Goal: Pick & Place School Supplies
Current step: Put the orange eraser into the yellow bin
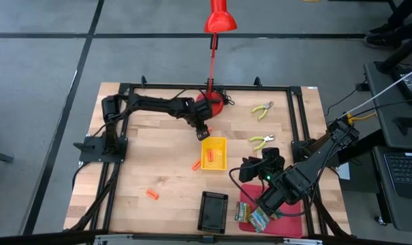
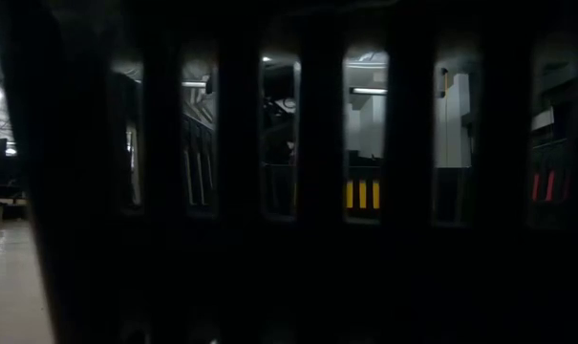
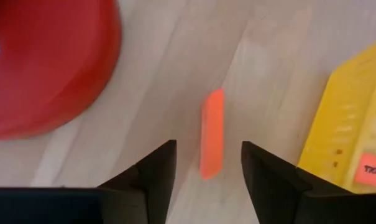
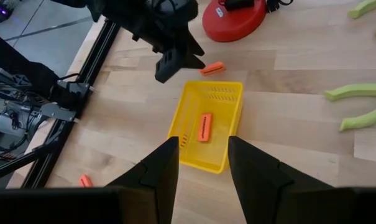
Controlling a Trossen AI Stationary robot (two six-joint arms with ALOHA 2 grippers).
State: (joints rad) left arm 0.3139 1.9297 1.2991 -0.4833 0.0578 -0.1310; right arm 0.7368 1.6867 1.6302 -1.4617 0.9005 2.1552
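Left hand (image 3: pixel 205 167): I see its fingers spread, gripping nothing; an orange stick (image 3: pixel 212 133) lies on the bench between them, at the yellow tray's (image 4: pixel 220 98) 11 o'clock.
Right hand (image 4: pixel 202 163): part open, empty.
Hidden: low view blocked.

One short orange stick (image 3: pixel 212 134) lies flat on the wooden table, between the red lamp base and the yellow tray. Another short orange stick (image 4: pixel 204 127) lies flat inside that tray. Two more orange sticks (image 1: pixel 151 194) lie loose on the wood. Two small pliers with yellow-green handles (image 1: pixel 263 109) lie apart. Little printed boxes (image 1: pixel 255 216) sit on the red tray.
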